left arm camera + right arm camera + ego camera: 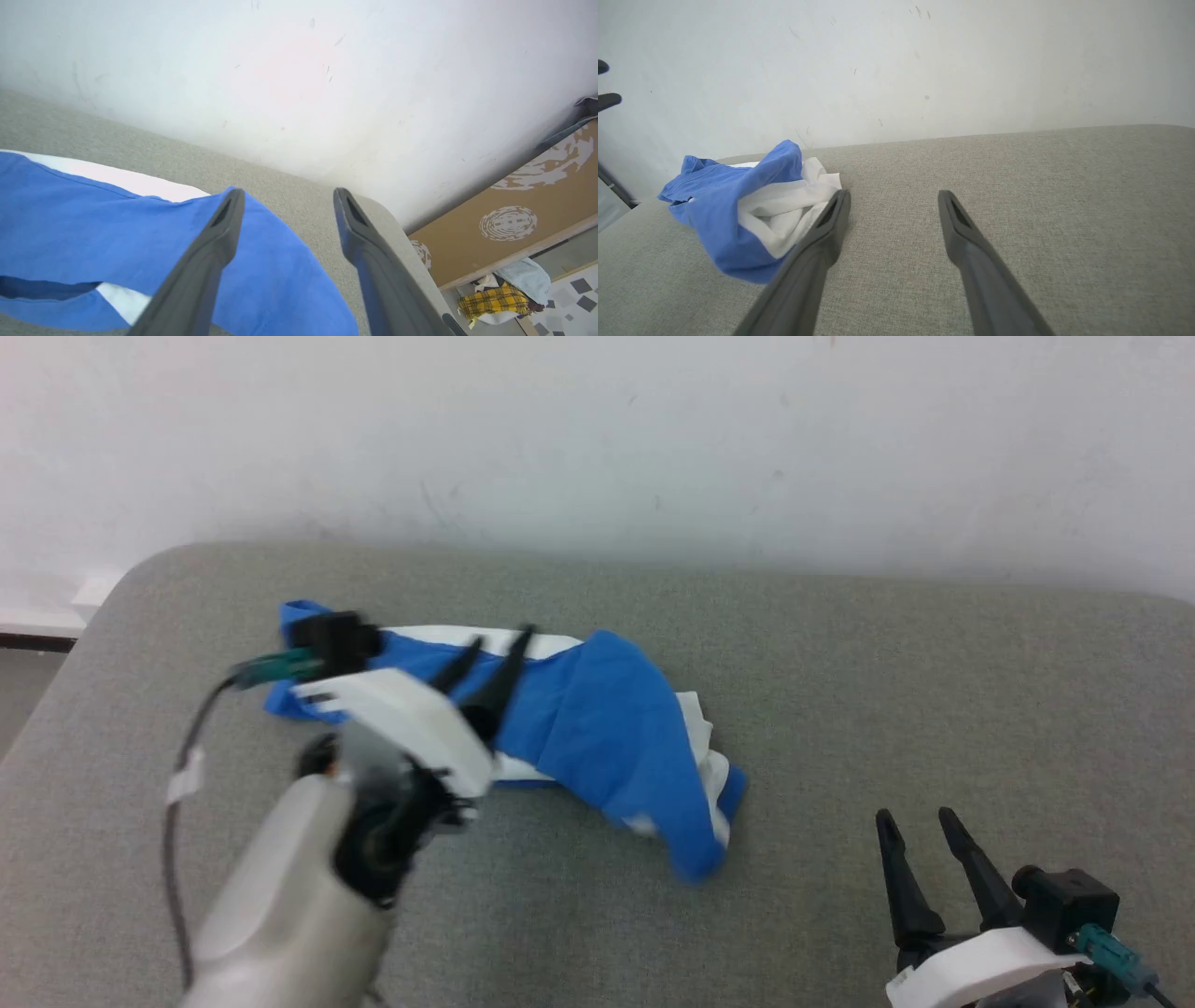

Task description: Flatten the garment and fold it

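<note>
Royal-blue and white cloth, the garment (597, 728), lies bunched in a long crumpled heap, neither spread flat nor folded. A wide blue panel drapes over its middle. White fabric shows along its far edge and in loose folds at its right end, and a blue tip sticks out at its left end. No print can be made out on it.

Under the garment is a desk (887, 663) covered in grey woven fabric, with rounded corners. Bare grey cloth shows on every side of the garment.

The left end effector (504, 635) hangs just over the garment's left half, its two dark fingers pointing toward the garment's far edge. In the left wrist view the fingers (205, 261) stand wide apart with nothing between them: released, with blue cloth passing below one finger. The pale left forearm (280, 905) reaches in from the garment's near left side, a dark cable (168, 840) looping beside it.

The right end effector (915, 816) is well apart from the garment, off to its right and nearer the robot, low over bare desk. Its fingers are spread too: released, grasping nothing.

Behind the garment rises a scuffed white wall (597, 429). Far from the garment, past the desk's corner, the left wrist view shows a brown board (514, 233) with pale round prints and a yellow plaid cloth (495, 301) on the floor
</note>
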### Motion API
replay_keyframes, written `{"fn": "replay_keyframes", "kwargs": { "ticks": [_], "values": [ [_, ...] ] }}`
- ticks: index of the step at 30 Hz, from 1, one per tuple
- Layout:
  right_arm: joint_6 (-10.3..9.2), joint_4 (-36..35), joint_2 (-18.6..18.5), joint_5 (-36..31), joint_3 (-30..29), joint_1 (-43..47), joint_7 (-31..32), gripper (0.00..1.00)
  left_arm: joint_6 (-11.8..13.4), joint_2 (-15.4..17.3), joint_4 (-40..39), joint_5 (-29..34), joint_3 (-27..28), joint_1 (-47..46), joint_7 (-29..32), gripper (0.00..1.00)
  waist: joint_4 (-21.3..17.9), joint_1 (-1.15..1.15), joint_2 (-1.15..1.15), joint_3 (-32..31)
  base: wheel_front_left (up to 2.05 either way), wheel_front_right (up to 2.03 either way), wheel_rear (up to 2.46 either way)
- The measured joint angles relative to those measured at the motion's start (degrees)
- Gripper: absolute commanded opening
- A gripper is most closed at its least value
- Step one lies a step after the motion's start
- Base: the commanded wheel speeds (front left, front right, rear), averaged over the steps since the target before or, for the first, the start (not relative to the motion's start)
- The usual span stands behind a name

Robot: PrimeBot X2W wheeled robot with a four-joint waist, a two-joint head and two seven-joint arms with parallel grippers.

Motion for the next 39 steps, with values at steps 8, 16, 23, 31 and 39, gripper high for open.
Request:
{"fn": "replay_keyframes", "kwargs": {
  "ticks": [8, 16, 23, 31, 39],
  "values": [
    [0.00, -0.10, 0.00, 0.15, -0.27, 0.57, -0.01, 1.00, 7.31, 8.40, -7.94, 10.24, 6.52, 11.80, -19.26, 1.00, 0.42, -0.01, 0.00, -1.11, 0.00, 0.00, 0.00],
    [0.00, 3.98, -0.02, -0.16, 0.57, 0.15, 3.47, 1.00, 9.21, 7.26, -9.54, 21.21, 6.08, 19.10, -25.36, 1.00, 1.43, 0.00, 0.00, -0.37, 0.00, 0.00, 0.00],
    [-0.04, 1.22, 0.01, -1.16, 7.66, -10.98, 17.57, 1.00, 9.26, 1.05, -13.12, 26.66, 9.81, 22.35, -25.42, 1.00, 2.40, 0.00, 0.00, 1.36, 0.00, 0.00, 0.00],
    [-0.04, 6.21, 0.05, -0.83, 15.60, -23.51, 38.89, 1.00, 5.59, -3.57, -12.91, 29.73, 12.61, 22.78, -25.42, 1.00, 5.27, 0.00, 0.00, 3.37, 0.00, 0.00, 0.00],
    [-0.05, 9.93, 0.08, -0.47, 20.13, -24.94, 43.69, 0.00, 3.12, -5.86, -11.31, 31.70, 14.58, 22.65, -25.42, 1.00, 8.20, 0.01, 0.00, 5.17, 0.00, 0.00, 0.00]
  ]
}}
